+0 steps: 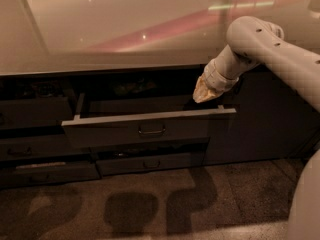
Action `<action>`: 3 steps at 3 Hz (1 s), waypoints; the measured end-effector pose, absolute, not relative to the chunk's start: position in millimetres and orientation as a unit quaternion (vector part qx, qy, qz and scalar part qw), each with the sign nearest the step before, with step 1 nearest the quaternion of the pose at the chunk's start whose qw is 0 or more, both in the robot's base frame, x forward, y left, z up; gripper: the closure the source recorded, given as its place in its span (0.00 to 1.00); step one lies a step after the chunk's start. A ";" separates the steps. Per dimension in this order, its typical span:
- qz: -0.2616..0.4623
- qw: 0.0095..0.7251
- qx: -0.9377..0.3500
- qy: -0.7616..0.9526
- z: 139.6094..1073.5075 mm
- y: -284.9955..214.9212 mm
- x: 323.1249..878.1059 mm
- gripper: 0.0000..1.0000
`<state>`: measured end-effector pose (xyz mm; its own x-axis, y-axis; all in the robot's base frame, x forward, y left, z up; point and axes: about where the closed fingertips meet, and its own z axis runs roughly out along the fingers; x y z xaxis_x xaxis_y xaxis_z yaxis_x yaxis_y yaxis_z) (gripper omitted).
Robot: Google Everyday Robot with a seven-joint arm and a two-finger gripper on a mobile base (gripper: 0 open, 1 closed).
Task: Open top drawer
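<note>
Standing open, dark grey top drawer (pixel 107 130), small centre handle (pixel 151 131), gripper (pixel 202 93) at its right end, grip unclear.

I read no text, label or number anywhere. My tool (pixel 201 95) hangs at the right end of the top drawer (pixel 120 131), just above its front.

The top drawer (pixel 115 132) has a dark grey front and a lighter handle (pixel 151 132). The gripper (pixel 200 95), just above the drawer's right end, is tan, on an off-white arm (pixel 280 54). The counter (pixel 100 29) is glossy pale beige with a pink streak; the floor (pixel 240 199) is speckled brown.
</note>
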<state>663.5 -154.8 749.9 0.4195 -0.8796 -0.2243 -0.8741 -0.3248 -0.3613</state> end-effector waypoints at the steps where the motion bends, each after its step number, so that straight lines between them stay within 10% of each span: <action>1: -0.006 0.218 -0.814 0.539 749.8 -154.8 663.5 1.00; 3: 0.001 0.215 -0.827 0.520 694.8 -161.5 662.5 1.00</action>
